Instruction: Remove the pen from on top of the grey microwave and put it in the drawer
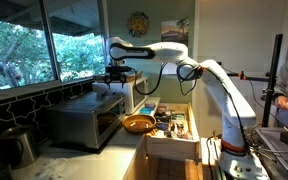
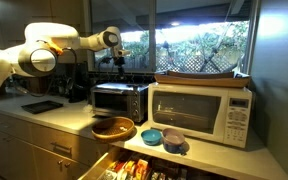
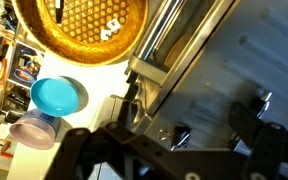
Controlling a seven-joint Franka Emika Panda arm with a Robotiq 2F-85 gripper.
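One grey microwave point(image 2: 119, 102); one white microwave point(image 2: 204, 113); one drawer point(image 1: 172, 148); three bowls point(image 2: 112, 128) point(image 2: 152, 136) point(image 2: 174, 144).

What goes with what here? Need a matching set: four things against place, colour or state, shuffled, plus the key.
1 grey microwave
2 white microwave
3 wooden bowl
4 drawer

A pulled open
B below the gripper
C round, brown
D blue bowl in front of it

Pairs: 1-B, 2-D, 3-C, 4-A
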